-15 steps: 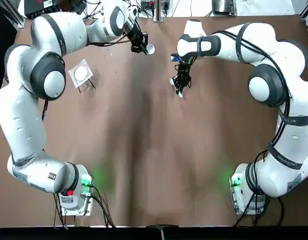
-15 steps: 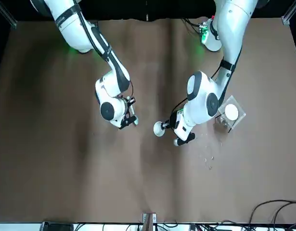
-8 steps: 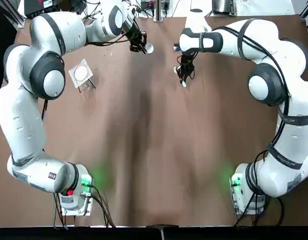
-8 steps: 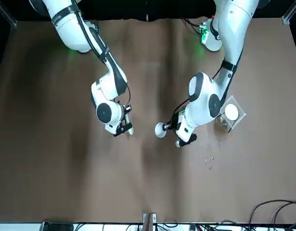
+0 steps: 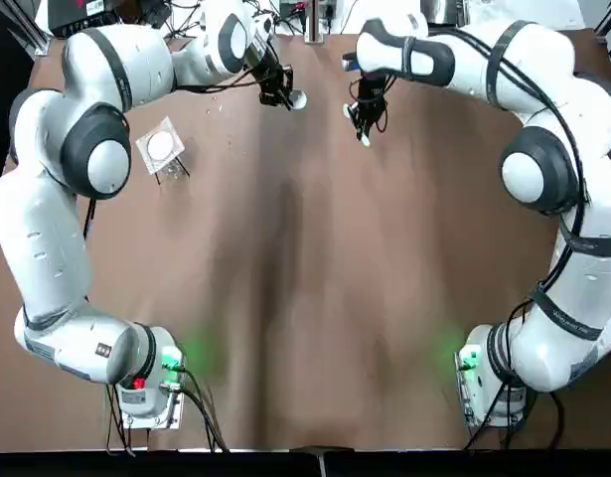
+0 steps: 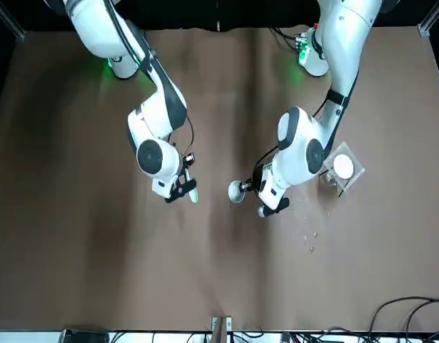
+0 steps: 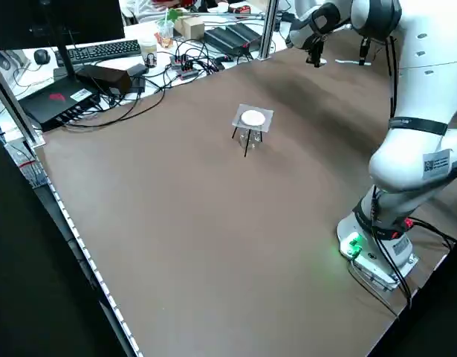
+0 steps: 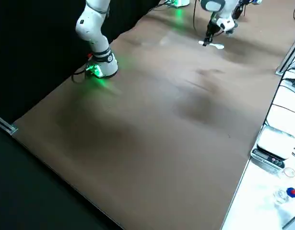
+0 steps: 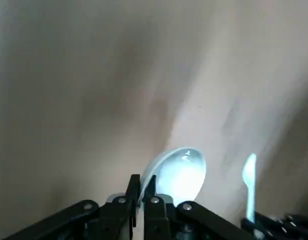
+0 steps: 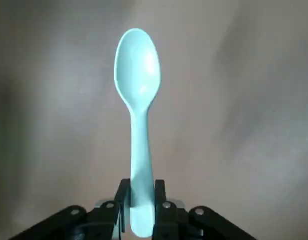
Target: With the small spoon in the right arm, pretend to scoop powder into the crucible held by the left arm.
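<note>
The right gripper (image 10: 141,199) is clamped tight on the handle of the small spoon (image 10: 138,75), and the pale bowl sticks straight out past the fingertips, at the far middle of the table (image 5: 305,298). Over on the other side, the left gripper (image 9: 142,191) has its fingers pinched on the rim of the white crucible (image 9: 180,171), with the cup jutting out beyond the tips on the side facing the right arm. Spoon and crucible sit near each other but apart, with bare table between them, and the spoon's bowl is beside the cup, not over it.
</note>
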Action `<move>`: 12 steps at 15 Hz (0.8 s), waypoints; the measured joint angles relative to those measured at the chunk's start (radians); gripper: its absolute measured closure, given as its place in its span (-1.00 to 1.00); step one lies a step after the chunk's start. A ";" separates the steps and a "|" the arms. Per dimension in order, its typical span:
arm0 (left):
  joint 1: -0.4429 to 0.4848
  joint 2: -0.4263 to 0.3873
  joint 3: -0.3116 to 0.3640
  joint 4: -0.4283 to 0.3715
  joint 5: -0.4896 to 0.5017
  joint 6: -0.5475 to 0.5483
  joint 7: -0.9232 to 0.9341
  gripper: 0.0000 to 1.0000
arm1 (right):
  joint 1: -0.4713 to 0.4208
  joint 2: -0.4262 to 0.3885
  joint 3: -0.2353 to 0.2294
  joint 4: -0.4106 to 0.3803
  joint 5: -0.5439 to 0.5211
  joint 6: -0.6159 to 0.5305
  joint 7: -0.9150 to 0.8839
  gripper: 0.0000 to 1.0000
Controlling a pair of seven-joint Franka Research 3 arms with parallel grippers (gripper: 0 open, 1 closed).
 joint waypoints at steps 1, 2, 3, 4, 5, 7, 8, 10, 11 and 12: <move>-0.003 0.003 0.000 0.000 0.000 0.000 -0.001 0.86 | 0.002 -0.007 0.003 0.027 0.010 -0.038 0.015 0.54; -0.006 0.006 -0.001 0.000 0.000 0.000 -0.001 0.86 | 0.004 -0.012 0.007 0.056 0.023 -0.069 0.030 0.54; -0.011 0.008 -0.001 0.000 0.000 0.000 -0.005 0.86 | 0.009 -0.013 0.009 0.081 0.041 -0.086 0.048 0.54; -0.019 0.009 -0.001 0.000 0.000 0.000 -0.017 0.86 | 0.016 -0.013 0.010 0.098 0.055 -0.095 0.070 0.54; -0.027 0.009 -0.002 0.000 0.000 0.000 -0.027 0.86 | 0.028 -0.013 0.011 0.109 0.065 -0.096 0.091 0.54; -0.039 0.009 -0.002 0.001 0.000 0.000 -0.035 0.86 | 0.056 -0.013 0.012 0.123 0.078 -0.095 0.132 0.54; -0.042 0.009 -0.002 0.001 0.000 0.001 -0.036 0.86 | 0.067 -0.013 0.012 0.129 0.094 -0.094 0.149 0.54; -0.043 0.009 -0.002 0.002 0.000 0.002 -0.037 0.86 | 0.077 -0.013 0.012 0.135 0.145 -0.094 0.163 0.54; -0.042 0.009 -0.001 0.004 0.000 0.003 -0.037 0.86 | 0.077 -0.013 0.012 0.135 0.172 -0.094 0.164 0.54; -0.042 0.009 -0.001 0.008 0.000 0.003 -0.037 0.86 | 0.077 -0.013 0.011 0.136 0.201 -0.094 0.164 0.54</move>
